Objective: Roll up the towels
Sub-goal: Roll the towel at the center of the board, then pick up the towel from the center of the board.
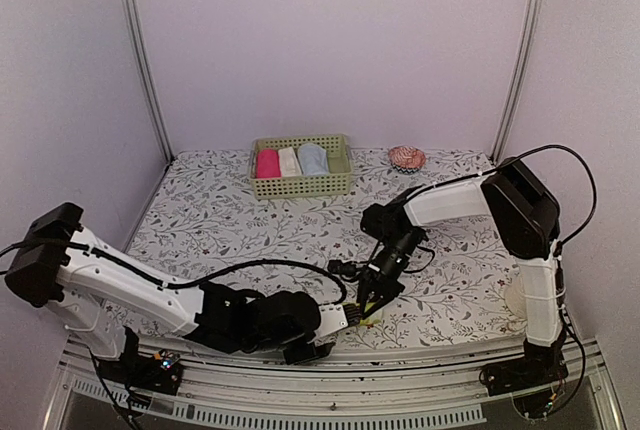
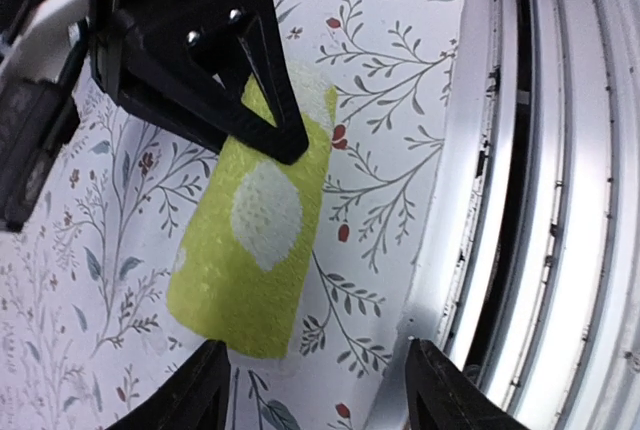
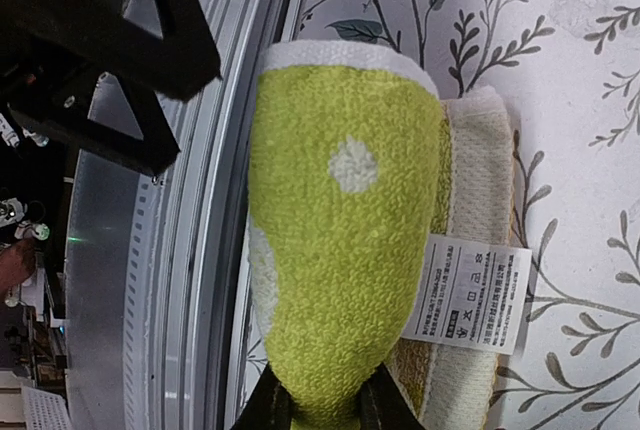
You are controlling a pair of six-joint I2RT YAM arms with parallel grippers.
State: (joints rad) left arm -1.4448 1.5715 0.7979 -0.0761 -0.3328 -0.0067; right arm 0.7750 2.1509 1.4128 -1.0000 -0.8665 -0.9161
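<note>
Right pincer is clenched on one end of the yellow-green towel, pinning the roll so it can't unwind. Left pincer is released, with the roll's other end just ahead of it, probably to steady it. Blue towel looks rolled in the basket, far behind both.

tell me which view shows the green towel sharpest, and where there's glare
Right wrist view: yellow-green towel sharp, terry texture and label clear. Left wrist view: towel softer, metal rail glares white. Top external view: even light, towel barely visible.
</note>
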